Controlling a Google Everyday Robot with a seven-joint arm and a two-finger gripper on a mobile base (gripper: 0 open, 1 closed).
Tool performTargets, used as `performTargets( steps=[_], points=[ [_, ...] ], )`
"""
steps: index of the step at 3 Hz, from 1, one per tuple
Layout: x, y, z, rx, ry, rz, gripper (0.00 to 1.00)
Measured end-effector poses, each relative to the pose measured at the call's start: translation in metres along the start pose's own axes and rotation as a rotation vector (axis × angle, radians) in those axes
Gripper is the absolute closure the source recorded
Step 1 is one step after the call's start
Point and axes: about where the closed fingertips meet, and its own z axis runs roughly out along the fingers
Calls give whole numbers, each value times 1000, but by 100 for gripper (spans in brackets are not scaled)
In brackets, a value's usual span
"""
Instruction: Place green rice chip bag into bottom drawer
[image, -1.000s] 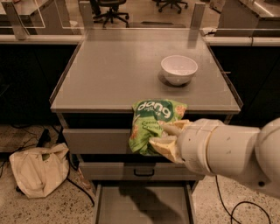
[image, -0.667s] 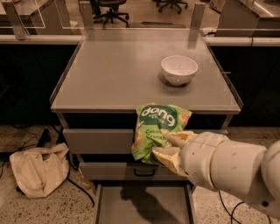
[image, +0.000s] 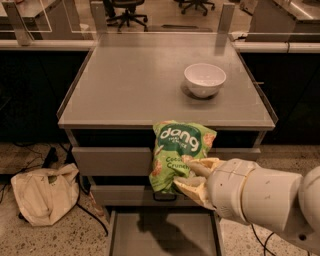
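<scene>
The green rice chip bag (image: 178, 152) is a bright-green pouch with white "dang" lettering, held upright in the air in front of the grey cabinet's upper drawers. My gripper (image: 192, 176), cream-coloured fingers on a thick white arm coming from the lower right, is shut on the bag's lower right part. The bottom drawer (image: 162, 235) is pulled open below the bag, showing its flat grey floor and thin side walls. The bag hangs above the drawer's back end.
A white bowl (image: 204, 79) stands on the cabinet top (image: 125, 85) at the right. A beige cloth sack (image: 45, 194) lies on the floor left of the cabinet, with dark cables beside it. Office chairs and desks stand behind.
The bag and my gripper have moved a little lower and to the right, toward the open bottom drawer. The bowl and sack have not moved.
</scene>
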Motion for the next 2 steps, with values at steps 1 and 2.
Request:
performTargets(
  steps=[1,2],
  points=[
    [15,9,8,-15,9,32,100],
    [44,21,15,-18,30,78,100]
  ],
)
